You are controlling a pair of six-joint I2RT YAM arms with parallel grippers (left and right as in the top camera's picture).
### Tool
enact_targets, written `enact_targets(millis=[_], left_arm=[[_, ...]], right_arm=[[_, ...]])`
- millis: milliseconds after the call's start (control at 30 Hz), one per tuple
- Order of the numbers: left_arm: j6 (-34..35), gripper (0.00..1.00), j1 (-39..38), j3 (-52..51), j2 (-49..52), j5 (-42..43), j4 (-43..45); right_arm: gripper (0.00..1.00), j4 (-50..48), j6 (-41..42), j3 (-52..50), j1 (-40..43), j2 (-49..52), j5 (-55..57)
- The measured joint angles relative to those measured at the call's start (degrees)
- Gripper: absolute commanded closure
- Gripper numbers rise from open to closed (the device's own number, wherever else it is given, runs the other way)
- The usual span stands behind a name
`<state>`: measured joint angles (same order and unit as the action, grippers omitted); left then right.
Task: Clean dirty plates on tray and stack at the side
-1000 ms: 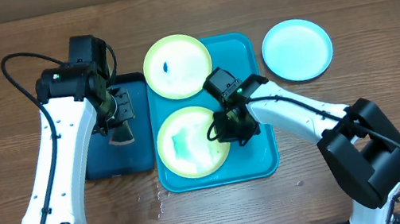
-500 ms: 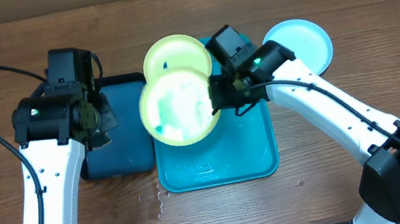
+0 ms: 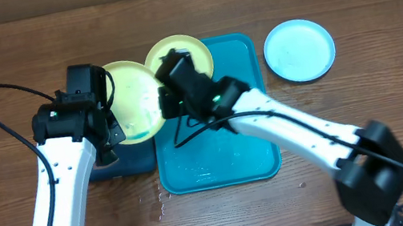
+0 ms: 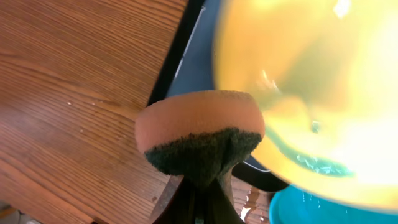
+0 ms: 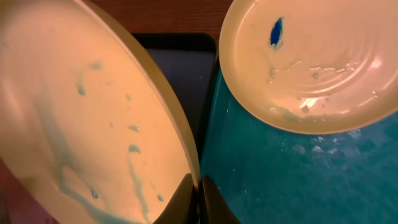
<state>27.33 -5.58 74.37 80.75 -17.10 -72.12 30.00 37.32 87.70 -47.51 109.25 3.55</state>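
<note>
Our right gripper (image 5: pixel 198 200) pinches a plate (image 5: pixel 81 112) by the rim; left gripper (image 4: pixel 198 205) clamps a sponge (image 4: pixel 199 124) alongside. Only overhead shows half the tray (image 3: pixel 222 166) bare.

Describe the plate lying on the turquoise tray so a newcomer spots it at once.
Find the turquoise tray mid-table. At its far left corner lies a yellow-green plate, flat. Its single small blue smudge sets it apart from the smeared plate held tilted by the right fingers beside it, and from the pale plate on the wood right of the tray.
</note>
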Motion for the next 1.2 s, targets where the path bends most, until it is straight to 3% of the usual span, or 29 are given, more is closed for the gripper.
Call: enact_targets(millis=[200, 367, 700, 967, 1200], left_arm=[[0.22, 0.96, 0.00, -0.79, -0.02, 0.90, 0.96], [0.22, 0.96, 0.00, -0.83, -0.02, 2.25, 1.42], [0.22, 0.96, 0.00, -1.01, 0.00, 2.95, 1.46], [0.22, 0.96, 0.00, -1.20, -0.02, 2.99, 1.46], [0.22, 0.96, -0.02, -1.33, -0.04, 3.02, 1.66]], right_arm=[[0.96, -8.13, -0.48, 0.00, -2.99, 6.80, 5.62], [0.96, -18.82, -5.64, -0.04, -3.15, 9.55, 7.89], [0.96, -38.53, -28.30, -0.02, -3.15, 9.55, 9.35], [0.96, -46.58, -40.57, -0.02, -3.58, 8.59, 12.37], [0.96, -48.46, -46.07, -0.02, -4.76, 4.92, 14.69]])
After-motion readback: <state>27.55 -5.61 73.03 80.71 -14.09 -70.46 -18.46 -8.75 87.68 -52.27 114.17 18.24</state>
